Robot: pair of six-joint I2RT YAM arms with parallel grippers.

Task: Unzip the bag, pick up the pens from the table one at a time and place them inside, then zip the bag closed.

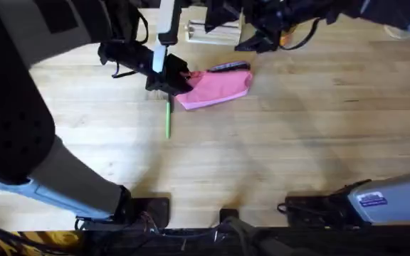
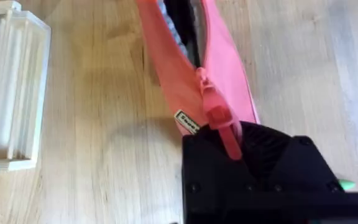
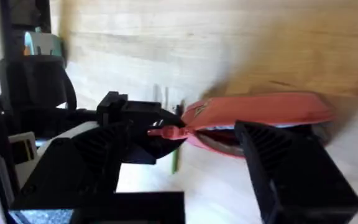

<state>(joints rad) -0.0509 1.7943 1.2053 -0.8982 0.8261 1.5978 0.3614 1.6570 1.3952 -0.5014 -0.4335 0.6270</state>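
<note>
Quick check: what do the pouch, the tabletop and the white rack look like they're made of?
Pouch: soft pink woven fabric, matte; it sags and folds, with a matching pink plastic-looking zipper pull.
Tabletop: pale wood planks, visible grain and seams, a light sheen suggesting a sealed finish.
White rack: probably rigid plastic, given its smooth, uniform ribbed walls; painted metal can't be excluded.

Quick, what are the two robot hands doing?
Left gripper: shut on the end of the bag.
Right gripper: open, moving in toward the bag.
</note>
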